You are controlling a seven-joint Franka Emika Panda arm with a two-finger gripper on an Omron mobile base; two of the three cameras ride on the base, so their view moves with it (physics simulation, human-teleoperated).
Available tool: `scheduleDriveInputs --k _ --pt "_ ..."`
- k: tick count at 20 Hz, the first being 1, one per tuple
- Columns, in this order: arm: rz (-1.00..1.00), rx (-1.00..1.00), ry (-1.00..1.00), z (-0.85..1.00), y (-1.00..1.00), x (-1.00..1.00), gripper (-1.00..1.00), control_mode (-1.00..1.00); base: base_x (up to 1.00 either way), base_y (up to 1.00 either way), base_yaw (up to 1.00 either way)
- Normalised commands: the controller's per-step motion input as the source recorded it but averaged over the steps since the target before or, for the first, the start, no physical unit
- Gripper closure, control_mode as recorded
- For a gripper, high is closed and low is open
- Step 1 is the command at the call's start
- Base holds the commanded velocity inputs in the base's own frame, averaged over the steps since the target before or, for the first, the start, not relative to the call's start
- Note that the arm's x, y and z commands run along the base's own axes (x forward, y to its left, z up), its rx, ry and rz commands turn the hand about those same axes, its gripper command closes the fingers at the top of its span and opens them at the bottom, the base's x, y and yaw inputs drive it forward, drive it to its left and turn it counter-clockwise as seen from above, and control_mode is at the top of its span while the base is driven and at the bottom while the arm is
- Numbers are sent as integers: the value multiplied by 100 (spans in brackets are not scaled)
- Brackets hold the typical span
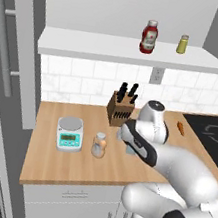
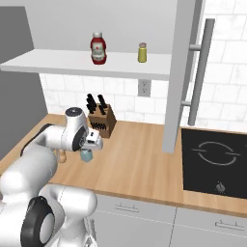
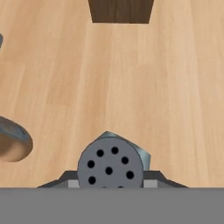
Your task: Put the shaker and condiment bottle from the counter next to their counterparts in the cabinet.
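Observation:
My gripper is shut on the shaker, whose grey holed cap faces the hand camera between the two fingers. In the right base view the blue-grey shaker hangs under the hand, low over the wooden counter; whether it touches the wood I cannot tell. The condiment bottle stands upright on the counter just left of the hand, beside the scale. On the cabinet shelf above stand the red ketchup bottle and the small yellow shaker, a little apart.
A knife block stands at the wall right behind the hand. A digital scale sits left of the condiment bottle. A black cooktop lies to the right, with a small orange item near it. An open cabinet door hangs at the shelf's right.

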Motion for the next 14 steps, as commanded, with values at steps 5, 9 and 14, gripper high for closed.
scheduleDriveInputs --k 5,9,14 --pt "0 2 0 31 -2 0 100 -100 0 0 0" --pt "-4 0 0 32 0 0 100 -100 0 0 0" --pt "-3 0 0 47 0 0 100 -100 0 0 0"
